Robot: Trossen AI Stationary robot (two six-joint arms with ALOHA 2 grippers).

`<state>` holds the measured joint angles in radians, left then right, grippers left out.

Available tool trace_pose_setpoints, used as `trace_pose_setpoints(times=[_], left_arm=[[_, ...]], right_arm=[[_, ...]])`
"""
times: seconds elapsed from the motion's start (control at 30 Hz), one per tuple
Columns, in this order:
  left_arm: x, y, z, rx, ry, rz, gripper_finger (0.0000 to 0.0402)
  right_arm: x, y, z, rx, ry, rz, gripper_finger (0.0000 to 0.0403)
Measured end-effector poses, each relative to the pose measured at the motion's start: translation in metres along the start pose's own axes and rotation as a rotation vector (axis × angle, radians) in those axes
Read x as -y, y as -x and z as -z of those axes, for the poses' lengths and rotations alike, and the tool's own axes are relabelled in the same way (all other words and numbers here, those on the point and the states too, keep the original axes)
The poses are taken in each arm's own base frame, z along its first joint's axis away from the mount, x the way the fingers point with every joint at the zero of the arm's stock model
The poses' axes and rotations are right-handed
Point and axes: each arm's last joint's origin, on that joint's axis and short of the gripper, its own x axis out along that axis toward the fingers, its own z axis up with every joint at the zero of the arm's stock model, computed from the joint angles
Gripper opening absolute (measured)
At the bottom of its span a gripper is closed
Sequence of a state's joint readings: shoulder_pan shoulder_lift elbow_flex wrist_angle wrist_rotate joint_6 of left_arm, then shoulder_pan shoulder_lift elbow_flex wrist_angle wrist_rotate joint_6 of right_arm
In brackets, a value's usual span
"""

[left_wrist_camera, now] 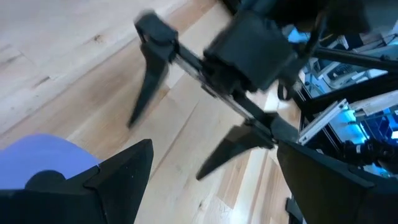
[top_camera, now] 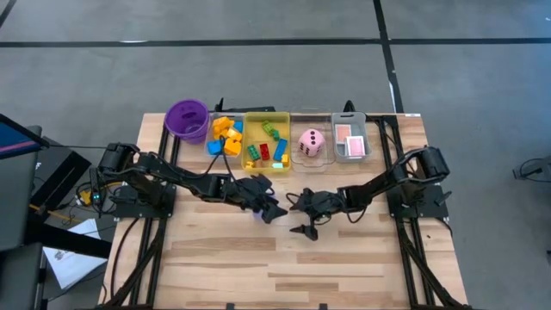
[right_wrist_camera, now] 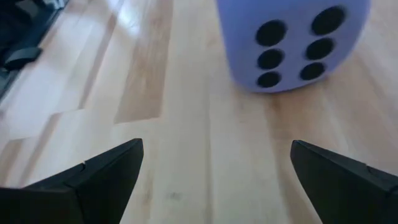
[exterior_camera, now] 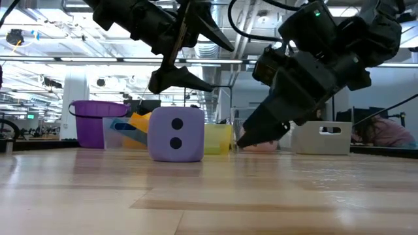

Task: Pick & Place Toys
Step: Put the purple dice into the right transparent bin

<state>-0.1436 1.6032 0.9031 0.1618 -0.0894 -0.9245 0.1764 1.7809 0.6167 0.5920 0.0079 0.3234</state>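
Observation:
A purple die (exterior_camera: 176,134) rests flat on the wooden table near its middle, a two-pip face toward the near edge. My left gripper (exterior_camera: 215,68) hangs open just above it, its fingers clear of the die's top. My right gripper (top_camera: 301,215) stands open low over the table to the right of the die. In the right wrist view the die's six-pip face (right_wrist_camera: 292,43) lies ahead of the open fingers, apart from them. A pink die (top_camera: 312,142), coloured bricks (top_camera: 265,145) and pink-backed cards (top_camera: 349,138) lie in trays at the far side.
Along the far edge stand a purple cup (top_camera: 187,119), a clear tray (top_camera: 215,148) of bricks, a yellow tray (top_camera: 267,114), a clear tray (top_camera: 297,155) with the pink die and a tray (top_camera: 350,158) of cards. Bare wood lies toward the near edge.

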Motion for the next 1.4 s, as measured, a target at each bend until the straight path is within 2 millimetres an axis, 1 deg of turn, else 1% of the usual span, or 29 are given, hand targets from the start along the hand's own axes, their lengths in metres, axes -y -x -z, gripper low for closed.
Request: trace_pose_setpoints(times=[0.17, 0.23, 0.43, 0.73, 0.83, 0.93, 1.13, 1.2, 1.27, 1.4], left_arm=[[0.001, 0.000, -0.002, 0.034, 0.002, -0.004, 0.0337], [0.001, 0.000, -0.002, 0.040, 0.003, -0.001, 0.0337], [0.001, 0.000, -0.002, 0.039, -0.010, -0.002, 0.0337], [0.000, 0.000, -0.001, 0.030, -0.163, -0.014, 0.0337], [-0.002, 0.000, -0.004, 0.035, -0.217, -0.020, 0.0337], [-0.002, 0.006, -0.011, 0.048, -0.250, -0.022, 0.0337], [-0.004, 0.032, -0.026, 0.064, -0.344, -0.096, 0.0337], [-0.005, 0.041, -0.027, 0.059, -0.371, -0.132, 0.0337], [-0.007, 0.050, -0.026, 0.017, -0.403, -0.171, 0.0337], [-0.011, 0.060, -0.019, -0.065, -0.425, -0.229, 0.0337]], right_arm=[[0.000, 0.000, 0.000, -0.002, -0.060, -0.014, 0.0400], [-0.001, 0.000, -0.002, 0.024, -0.059, -0.017, 0.0400], [-0.005, 0.001, -0.015, 0.159, 0.040, -0.054, 0.0400], [0.003, 0.000, -0.015, 0.157, 0.031, -0.027, 0.0400], [0.006, 0.000, -0.016, 0.161, 0.025, 0.002, 0.0400], [0.010, 0.000, -0.017, 0.158, 0.019, 0.024, 0.0400], [0.021, 0.000, -0.019, 0.162, 0.034, 0.058, 0.0400], [0.024, 0.001, -0.020, 0.165, 0.057, 0.069, 0.0400], [0.027, 0.001, -0.021, 0.165, 0.088, 0.079, 0.0400], [0.030, 0.001, -0.022, 0.165, 0.146, 0.100, 0.0400]])
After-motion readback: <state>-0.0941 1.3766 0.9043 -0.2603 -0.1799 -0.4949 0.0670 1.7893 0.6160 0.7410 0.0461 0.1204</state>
